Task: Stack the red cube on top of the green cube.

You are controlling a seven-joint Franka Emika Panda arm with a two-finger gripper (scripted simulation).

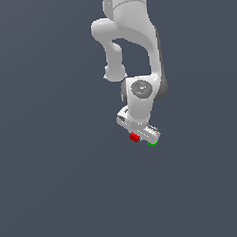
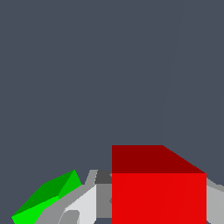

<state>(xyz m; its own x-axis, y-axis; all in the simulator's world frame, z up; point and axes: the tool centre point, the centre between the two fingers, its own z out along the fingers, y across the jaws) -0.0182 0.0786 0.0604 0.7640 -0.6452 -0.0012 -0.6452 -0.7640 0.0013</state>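
Observation:
The red cube point(image 2: 158, 188) fills the lower part of the wrist view, sitting between the two grey fingers point(image 2: 101, 199), which press against its opposite sides. My gripper point(image 2: 158, 210) is shut on it. The green cube point(image 2: 48, 199) lies tilted just outside one finger, close to the red cube but apart from it. In the exterior view the gripper point(image 1: 140, 135) points down from the white arm, with the red cube point(image 1: 134, 137) showing at its tip towards the exterior view's left. The green cube point(image 1: 152, 144) peeks out just below the hand on the exterior view's right.
A plain dark grey-blue floor point(image 1: 55, 185) spreads all round the arm. No other objects or edges are in view.

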